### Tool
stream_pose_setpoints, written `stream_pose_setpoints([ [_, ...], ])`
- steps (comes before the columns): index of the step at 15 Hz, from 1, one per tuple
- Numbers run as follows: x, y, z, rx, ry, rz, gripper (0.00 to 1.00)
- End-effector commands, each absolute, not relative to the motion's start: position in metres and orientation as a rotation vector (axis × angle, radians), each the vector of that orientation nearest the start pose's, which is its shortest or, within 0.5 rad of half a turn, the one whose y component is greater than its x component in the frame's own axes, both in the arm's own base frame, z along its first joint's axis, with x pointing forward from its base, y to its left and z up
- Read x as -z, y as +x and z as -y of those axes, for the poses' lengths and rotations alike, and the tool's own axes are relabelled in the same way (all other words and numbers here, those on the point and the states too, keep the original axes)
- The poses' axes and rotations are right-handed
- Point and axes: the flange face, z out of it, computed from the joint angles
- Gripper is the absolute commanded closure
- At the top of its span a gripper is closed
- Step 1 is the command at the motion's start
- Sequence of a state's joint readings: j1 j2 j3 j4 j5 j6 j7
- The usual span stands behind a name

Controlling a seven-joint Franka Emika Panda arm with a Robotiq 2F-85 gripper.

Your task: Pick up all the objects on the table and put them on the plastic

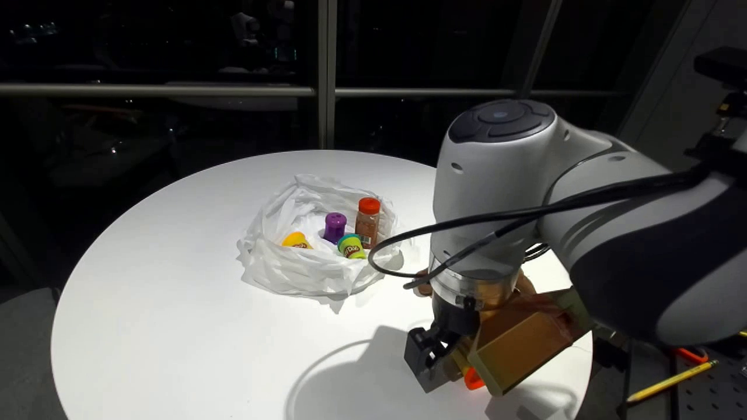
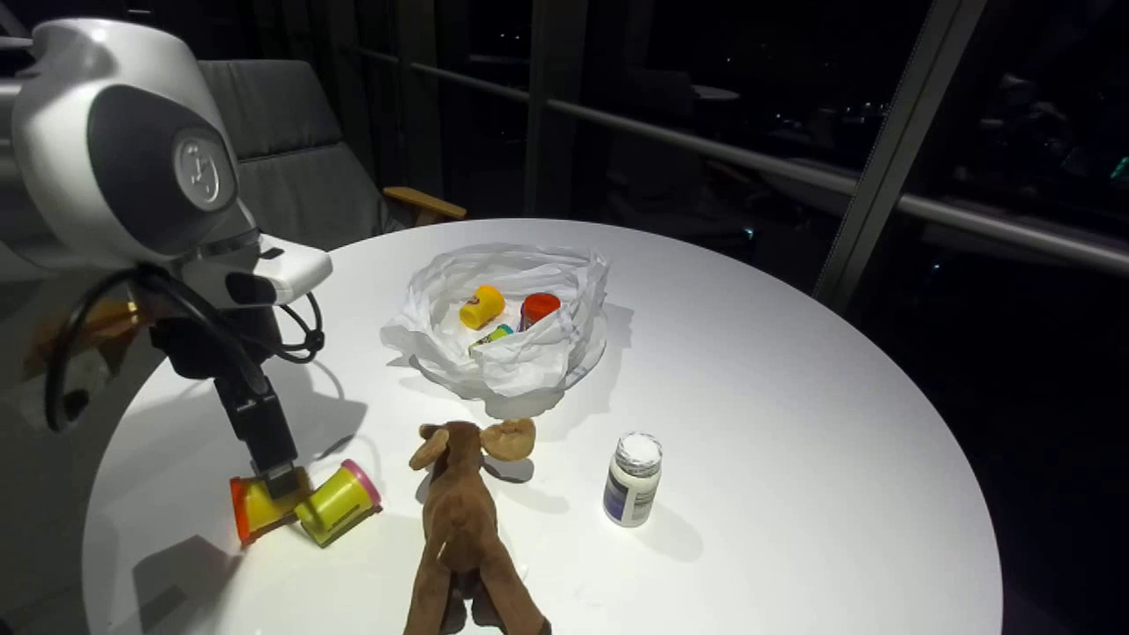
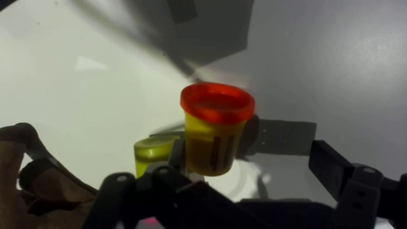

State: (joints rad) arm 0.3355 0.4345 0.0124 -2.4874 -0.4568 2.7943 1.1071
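Four in, four to go. Plastic bag (image 1: 315, 271), set in from the edge of the table (image 1: 146, 326), has a yellow tub (image 1: 296, 240), green tub (image 1: 352, 247), purple container (image 1: 334, 228) and red-capped jar (image 1: 366, 226). Red-lidded tub (image 3: 216, 133) near the arm-side edge lies inside the gripper (image 3: 249, 154), which is spread wide, not clamped. Pink-lidded tub (image 2: 337, 504) is right beside it, might snag. Brown plush (image 2: 463, 520) and white bottle (image 2: 631, 489) left too. Grey chair (image 2: 273, 150) past the edge.

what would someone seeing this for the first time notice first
Probably the white robot arm, leaning over the round table in both exterior views. Next come the crumpled white plastic bag holding colourful containers and, in front of it in an exterior view, the brown plush animal. In the wrist view, the open gripper frames a red-lidded yellow tub.
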Motion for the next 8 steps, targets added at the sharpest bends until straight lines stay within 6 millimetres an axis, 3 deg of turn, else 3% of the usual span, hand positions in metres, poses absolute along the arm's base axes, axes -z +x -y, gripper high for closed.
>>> stream_pose_setpoints([
  [1,-0.0979,0.4079,-0.1733,-0.060,-3.233,-0.422,0.00],
  [6,-0.0906,0.4020,-0.1684,-0.126,-3.237,-0.476,0.00],
  [7,-0.0914,0.4015,-0.1676,-0.125,-3.233,-0.499,0.25],
  [8,-0.0935,0.4003,-0.1676,-0.123,-3.232,-0.516,0.27],
])
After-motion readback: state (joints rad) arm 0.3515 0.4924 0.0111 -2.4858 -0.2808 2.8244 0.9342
